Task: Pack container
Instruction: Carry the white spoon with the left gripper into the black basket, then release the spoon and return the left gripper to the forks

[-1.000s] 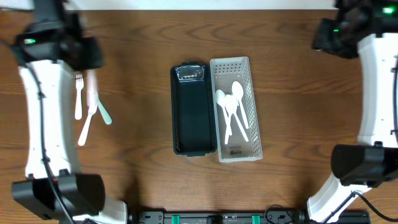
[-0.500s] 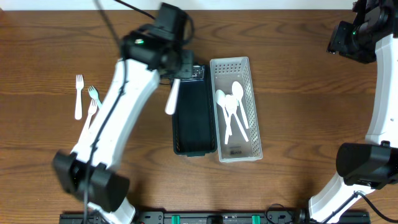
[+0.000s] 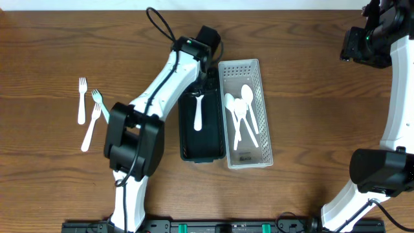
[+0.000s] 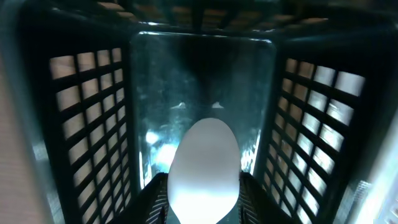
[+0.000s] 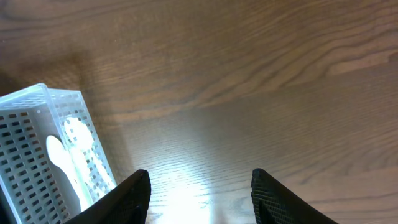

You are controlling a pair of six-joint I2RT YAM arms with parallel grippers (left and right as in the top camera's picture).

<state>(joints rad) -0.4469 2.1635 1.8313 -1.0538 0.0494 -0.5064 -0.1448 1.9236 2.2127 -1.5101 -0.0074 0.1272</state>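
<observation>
We see the left arm reaching across the table (image 3: 129, 39) to the black basket (image 3: 185, 129), with its left hand (image 3: 204, 84) at the basket's far end. In the left wrist view its two fingers (image 4: 155, 199) press against either side of a white spoon (image 4: 204, 168), pinching it over the basket's dark floor. From overhead, the spoon (image 3: 198, 111) lies lengthwise inside the black basket, near its far end. We cannot tell whether it touches the bottom.

Touching the black basket on its right side stands a white basket (image 3: 262, 97), which holds several white spoons (image 3: 240, 116).

Three forks (image 3: 90, 113) lie near one another on the table, well to the left of the baskets. Two are white and one is pale green.

The right hand (image 5: 199, 205) hangs over bare table at the far right edge, well apart from the baskets, with its fingers partly open and nothing between them.
</observation>
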